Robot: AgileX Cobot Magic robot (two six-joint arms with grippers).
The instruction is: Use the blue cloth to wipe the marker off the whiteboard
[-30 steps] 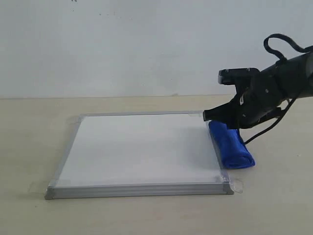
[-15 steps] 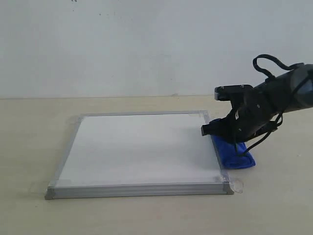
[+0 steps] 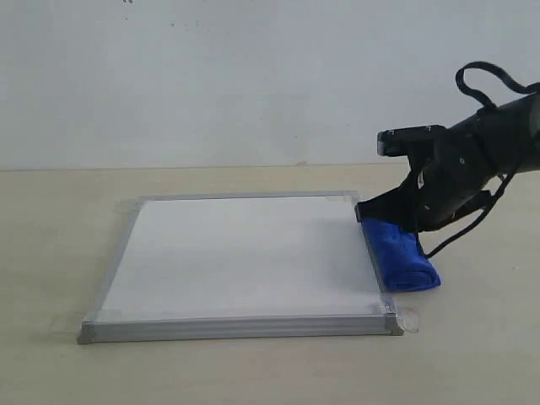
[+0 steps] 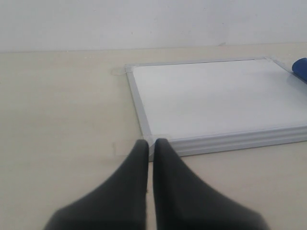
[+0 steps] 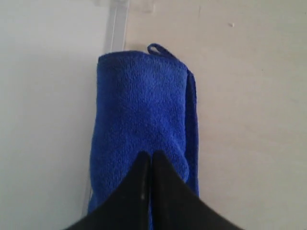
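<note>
Blue cloth (image 3: 403,257) lies just beside the whiteboard (image 3: 245,253) frame; right end effector (image 5: 151,160) is closed over it, left end effector (image 4: 149,146) also closed.

Tabletop (image 3: 253,371): pale beige, matte, plain, no pattern, spans full width of ext view, fg to bg. Soft grey shadows on it, centre & rt. Far edge meets wall (image 3: 211,76) in a straight horiz seam approx mid-height. Wall: off-white, flat, unmarked except a few tiny dark specks (image 3: 173,24) nr top of ext view. Small dark mark (image 3: 301,163) at the seam, rt of centre. R wrist view: one tiny pale speck (image 5: 231,25) on the tabletop; can't tell what it is.
</note>
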